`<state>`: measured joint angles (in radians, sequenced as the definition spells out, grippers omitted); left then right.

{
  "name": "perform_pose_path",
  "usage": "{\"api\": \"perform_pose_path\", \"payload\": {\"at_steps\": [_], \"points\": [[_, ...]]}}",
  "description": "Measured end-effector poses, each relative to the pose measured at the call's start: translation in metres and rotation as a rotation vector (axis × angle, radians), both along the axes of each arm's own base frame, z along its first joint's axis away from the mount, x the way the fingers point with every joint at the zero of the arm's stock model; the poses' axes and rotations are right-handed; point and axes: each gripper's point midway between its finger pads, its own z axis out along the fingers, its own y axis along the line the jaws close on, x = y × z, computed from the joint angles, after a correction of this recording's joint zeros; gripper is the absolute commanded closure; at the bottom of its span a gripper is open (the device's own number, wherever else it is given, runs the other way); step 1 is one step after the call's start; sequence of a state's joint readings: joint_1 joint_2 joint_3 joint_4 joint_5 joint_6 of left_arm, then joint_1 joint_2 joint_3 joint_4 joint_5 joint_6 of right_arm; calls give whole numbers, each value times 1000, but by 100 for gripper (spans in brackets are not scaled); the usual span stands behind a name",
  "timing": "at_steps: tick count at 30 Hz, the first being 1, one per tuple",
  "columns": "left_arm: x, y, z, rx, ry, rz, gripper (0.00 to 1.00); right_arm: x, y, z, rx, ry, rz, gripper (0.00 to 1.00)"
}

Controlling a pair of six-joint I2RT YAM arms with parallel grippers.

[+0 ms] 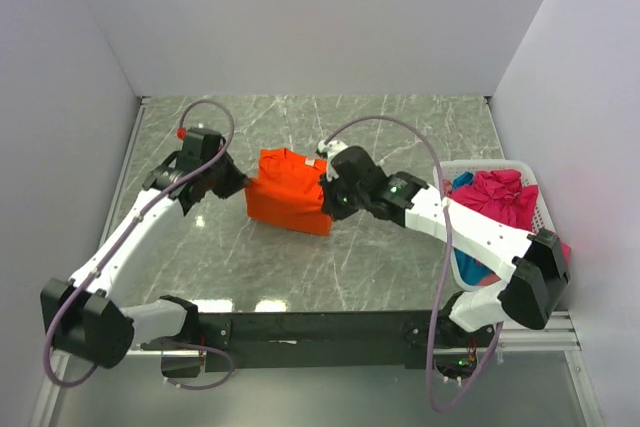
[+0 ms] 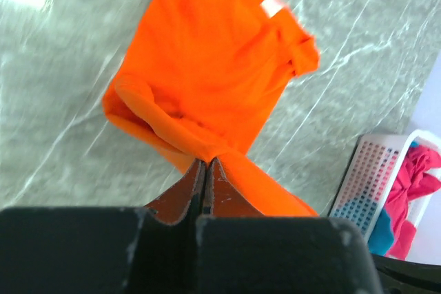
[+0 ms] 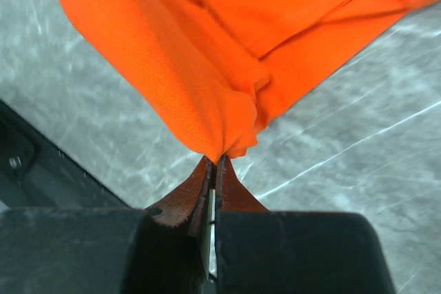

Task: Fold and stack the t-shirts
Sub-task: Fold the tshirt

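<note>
The marbled table is taking up the whole top view, with pale walls closing it in at 9, 12 and 3 o'clock. Bare stone is lying open from the middle up to the 12 o'clock wall, and another open strip is running between the middle and the arms' base rail at 6 o'clock. At 3 o'clock the white basket is sitting right against the table's edge near the side wall, holding a magenta-pink t-shirt and a teal-blue one, with the right arm reaching across its near corner.

Dead centre, the orange t-shirt is lying partly folded into a squarish bundle, well apart from the basket.

The left gripper is biting the shirt's 9 o'clock side, jaws squeezed together with only a pinch of orange cloth between the tips. The right gripper is doing the same at the 3 o'clock side, clamped onto a bunched corner that is held well above the stone.

The small white neck label is showing toward the shirt's 12 o'clock end.
</note>
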<state>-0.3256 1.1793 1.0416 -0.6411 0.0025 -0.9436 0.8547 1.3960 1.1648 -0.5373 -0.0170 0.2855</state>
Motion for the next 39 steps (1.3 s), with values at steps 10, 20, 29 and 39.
{"api": "perform_pose_path", "payload": {"at_steps": [10, 20, 29, 39], "points": [[70, -13, -1, 18, -4, 14, 99, 76, -17, 0, 12, 51, -120, 100], [151, -21, -35, 72, 48, 29, 99, 155, -22, -32, 12, 144, -206, 100], [195, -24, -87, 92, 116, -2, 42, 197, -22, -67, 4, 229, -265, 68], [203, -22, -96, 101, 117, -16, 1, 206, -37, -85, 1, 282, -411, 11]]}}
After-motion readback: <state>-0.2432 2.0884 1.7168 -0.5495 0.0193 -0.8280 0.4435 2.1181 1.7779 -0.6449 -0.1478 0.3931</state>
